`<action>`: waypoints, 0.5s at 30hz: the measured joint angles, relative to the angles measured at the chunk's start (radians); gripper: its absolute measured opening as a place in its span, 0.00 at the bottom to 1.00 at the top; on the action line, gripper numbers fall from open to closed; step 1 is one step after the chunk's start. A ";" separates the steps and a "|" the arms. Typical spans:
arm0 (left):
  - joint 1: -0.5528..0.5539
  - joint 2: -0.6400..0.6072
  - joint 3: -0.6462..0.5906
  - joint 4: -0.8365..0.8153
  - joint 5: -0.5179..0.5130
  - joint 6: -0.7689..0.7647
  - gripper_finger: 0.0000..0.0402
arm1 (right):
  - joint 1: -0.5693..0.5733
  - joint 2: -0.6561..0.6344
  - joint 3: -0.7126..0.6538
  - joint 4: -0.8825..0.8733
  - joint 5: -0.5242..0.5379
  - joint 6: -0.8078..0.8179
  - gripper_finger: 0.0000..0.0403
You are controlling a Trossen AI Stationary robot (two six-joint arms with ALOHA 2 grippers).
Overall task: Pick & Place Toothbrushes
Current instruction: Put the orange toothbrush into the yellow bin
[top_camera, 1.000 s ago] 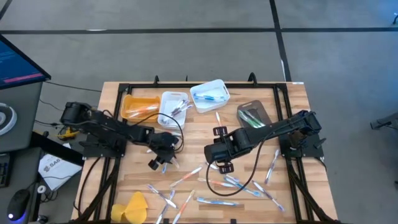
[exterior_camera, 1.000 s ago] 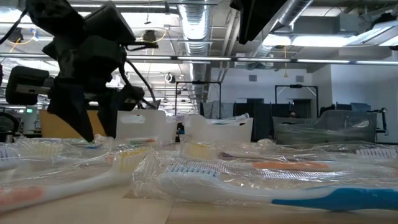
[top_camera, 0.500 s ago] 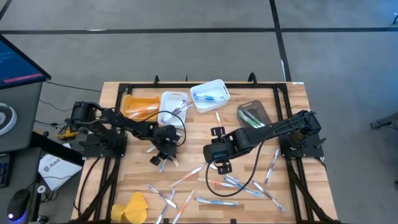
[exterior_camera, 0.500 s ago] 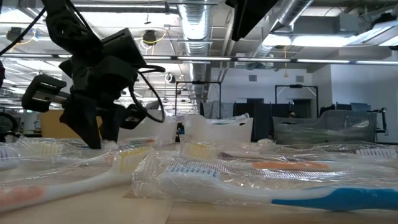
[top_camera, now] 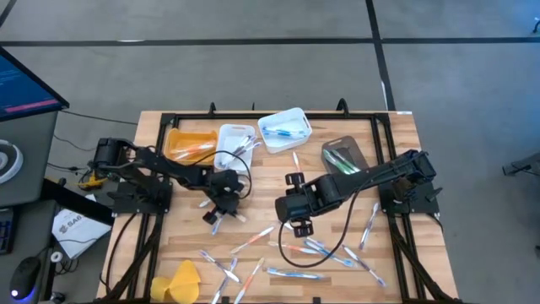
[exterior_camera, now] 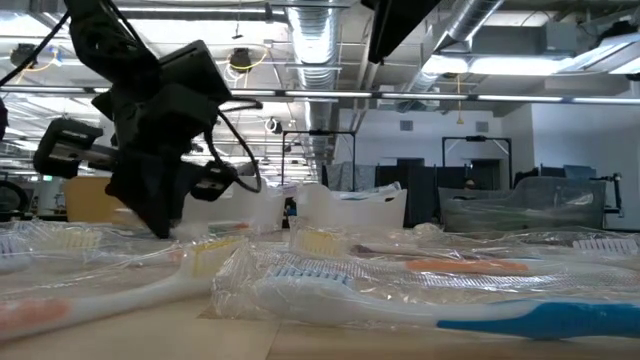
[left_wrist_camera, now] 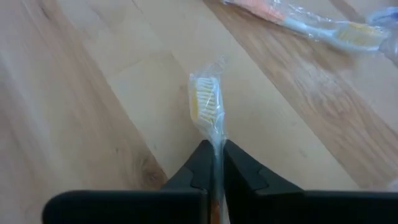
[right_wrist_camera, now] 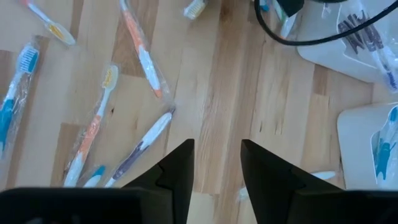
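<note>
Since the bins sit behind it, left tool (left_wrist_camera: 213, 163) is clamped on a wrapped toothbrush (left_wrist_camera: 208, 111) lying on the tabletop (left_wrist_camera: 81, 93). Right tool (right_wrist_camera: 216, 163) hovers with fingers apart, holding nothing.

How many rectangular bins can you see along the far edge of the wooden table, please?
4: an orange plastic bin at the left, a white bin beside it, a tilted white bin next, and a dark grey bin at the right. None looks hidden.

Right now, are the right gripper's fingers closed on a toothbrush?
No: the right gripper stands open above bare wooden table, with nothing between its dark fingers.
</note>
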State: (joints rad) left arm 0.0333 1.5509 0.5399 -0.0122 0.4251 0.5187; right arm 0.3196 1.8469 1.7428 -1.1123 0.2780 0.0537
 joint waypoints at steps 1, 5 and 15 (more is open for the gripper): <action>0.000 -0.013 0.000 0.002 -0.006 0.000 0.02 | 0.002 0.000 0.000 -0.001 0.000 0.007 0.31; -0.019 -0.107 0.000 -0.011 -0.082 0.000 0.02 | 0.027 0.000 -0.019 -0.007 -0.005 0.003 0.30; -0.051 -0.446 0.000 -0.138 -0.286 -0.072 0.02 | 0.096 -0.006 -0.066 -0.006 0.012 0.026 0.30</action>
State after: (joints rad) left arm -0.0177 1.1051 0.5404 -0.1497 0.1391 0.4465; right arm 0.4152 1.8406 1.6773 -1.1179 0.2901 0.0795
